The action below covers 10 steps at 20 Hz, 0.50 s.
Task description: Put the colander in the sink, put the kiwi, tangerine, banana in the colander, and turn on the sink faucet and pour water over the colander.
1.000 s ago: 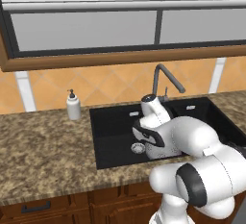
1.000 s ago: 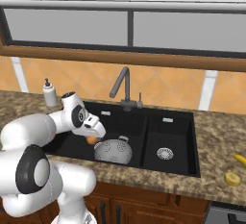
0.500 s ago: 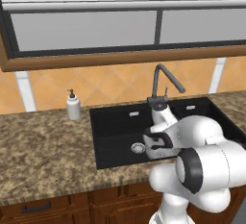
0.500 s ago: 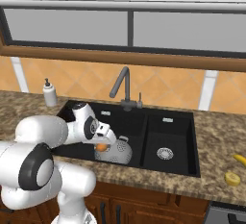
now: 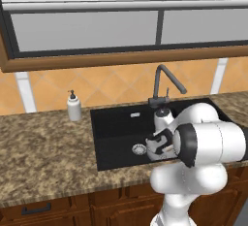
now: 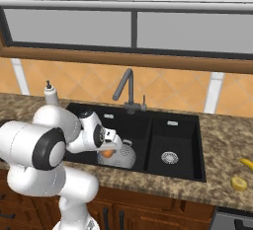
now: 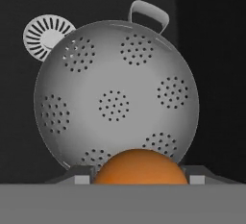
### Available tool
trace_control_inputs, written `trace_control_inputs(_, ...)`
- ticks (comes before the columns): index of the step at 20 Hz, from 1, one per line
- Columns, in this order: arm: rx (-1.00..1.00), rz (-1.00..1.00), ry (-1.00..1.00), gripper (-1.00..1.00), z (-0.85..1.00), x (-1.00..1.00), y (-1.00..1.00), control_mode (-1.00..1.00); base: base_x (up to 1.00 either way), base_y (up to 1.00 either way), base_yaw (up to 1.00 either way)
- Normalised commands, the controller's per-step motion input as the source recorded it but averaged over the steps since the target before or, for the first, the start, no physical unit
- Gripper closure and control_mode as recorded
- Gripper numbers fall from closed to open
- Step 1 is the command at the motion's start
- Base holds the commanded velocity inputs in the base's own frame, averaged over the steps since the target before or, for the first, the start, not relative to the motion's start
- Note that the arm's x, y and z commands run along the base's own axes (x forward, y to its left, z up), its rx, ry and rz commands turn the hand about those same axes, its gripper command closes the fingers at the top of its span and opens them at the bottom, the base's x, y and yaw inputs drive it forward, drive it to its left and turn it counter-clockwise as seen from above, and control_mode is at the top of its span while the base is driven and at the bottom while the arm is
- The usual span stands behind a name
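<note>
While my arm reaches down into the large basin of the sink [image 6: 188, 125], my gripper [image 6: 107, 151] hangs just above the colander [image 6: 122, 156] with the tangerine [image 6: 106, 152] clamped between its jaws. They stand partly apart, closed on the fruit's width. In the hand view the tangerine [image 7: 140, 167] sits between my two fingertips [image 7: 81, 176] at the bottom edge, and the colander [image 7: 115, 95] lies below it with nothing inside, its perforated bowl open toward the camera. One of its handles [image 7: 149, 11] shows at the far rim, and the basin's silver drain [image 7: 44, 34] peeks out beside and partly behind the colander's edge.

From the right base view the colander rests on the floor of the large basin, near its front wall and close to the divider. The smaller basin to the right holds only its own drain [image 6: 169, 157]. The faucet [image 6: 127, 88] stands at the back rim of the sink, its spout angled out over the large basin. A soap bottle [image 6: 49, 94] stands on the counter [image 6: 222, 140] to the left of the sink.

Far to the right on the counter lie the banana [image 6: 246, 163] and, just in front of it, a small round yellowish fruit [image 6: 239, 183]; I cannot tell whether it is the kiwi.

In the left base view my arm covers most of the sink [image 5: 114, 133]; the faucet [image 5: 164, 82] and soap bottle [image 5: 73, 107] show there too.
</note>
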Motion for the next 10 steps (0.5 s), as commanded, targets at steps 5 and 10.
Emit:
trace_control_inputs(5,0.00,0.08,0.06,1.00,-0.24,0.18,-0.18,-1.00,0.00,0.00,0.00)
trace_control_inputs(10,0.00,0.05,0.10,1.00,-0.24,0.09,-0.10,-1.00,0.00,0.00,0.00)
